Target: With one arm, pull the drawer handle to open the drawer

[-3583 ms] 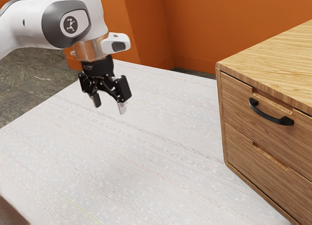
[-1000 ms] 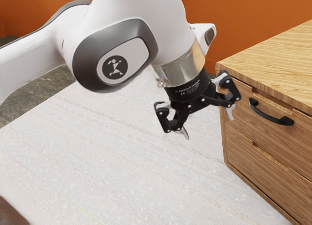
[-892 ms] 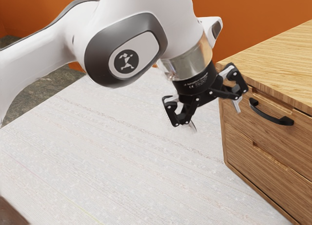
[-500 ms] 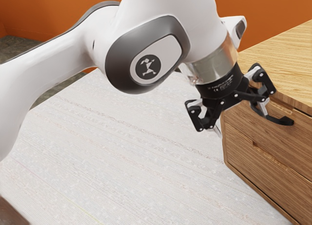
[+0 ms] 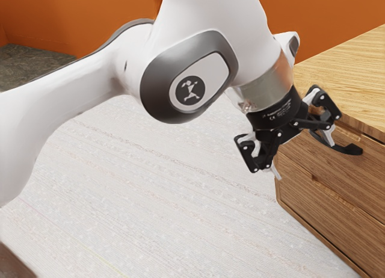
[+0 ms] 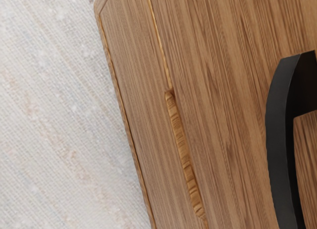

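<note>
The white table [image 5: 120, 200] spreads at nine o'clock of the gripper [image 5: 301, 153]. Its fingers stand wide apart and hold nothing. One is low by the cabinet's [image 5: 349, 61] corner, and the other is just beside the near end of the black handle [image 5: 349, 149], at three o'clock. The top drawer [image 5: 361, 176] looks shut, its front flush. I judge the approach nearly done. The whole pull is left.
</note>
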Motion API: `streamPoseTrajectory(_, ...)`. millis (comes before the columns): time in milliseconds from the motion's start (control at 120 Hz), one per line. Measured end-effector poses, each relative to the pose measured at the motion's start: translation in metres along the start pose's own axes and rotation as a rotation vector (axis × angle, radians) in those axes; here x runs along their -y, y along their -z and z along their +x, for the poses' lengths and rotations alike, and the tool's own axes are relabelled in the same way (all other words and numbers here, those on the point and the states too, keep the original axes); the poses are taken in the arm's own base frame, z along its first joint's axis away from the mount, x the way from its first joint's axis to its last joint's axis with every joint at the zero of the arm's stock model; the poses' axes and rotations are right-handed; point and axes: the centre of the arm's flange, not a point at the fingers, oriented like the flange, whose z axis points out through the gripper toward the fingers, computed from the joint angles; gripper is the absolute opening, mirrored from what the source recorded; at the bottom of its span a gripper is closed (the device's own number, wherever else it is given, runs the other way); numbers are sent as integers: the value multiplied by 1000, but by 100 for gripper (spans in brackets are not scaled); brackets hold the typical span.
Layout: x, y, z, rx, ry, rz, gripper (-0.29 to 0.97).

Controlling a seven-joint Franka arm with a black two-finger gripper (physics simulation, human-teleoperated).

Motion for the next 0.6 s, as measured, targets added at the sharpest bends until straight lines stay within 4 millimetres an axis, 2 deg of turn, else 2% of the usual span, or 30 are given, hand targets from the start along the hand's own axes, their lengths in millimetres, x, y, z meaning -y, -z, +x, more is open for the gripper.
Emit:
streamPoseTrajectory(350, -1, -3, 4, -1, 32, -16, 68)
streamPoseTrajectory(492, 10, -4, 4, 9, 39, -1, 68)
streamPoseTrajectory(600, 24, 4, 1, 23, 40, 4, 68)
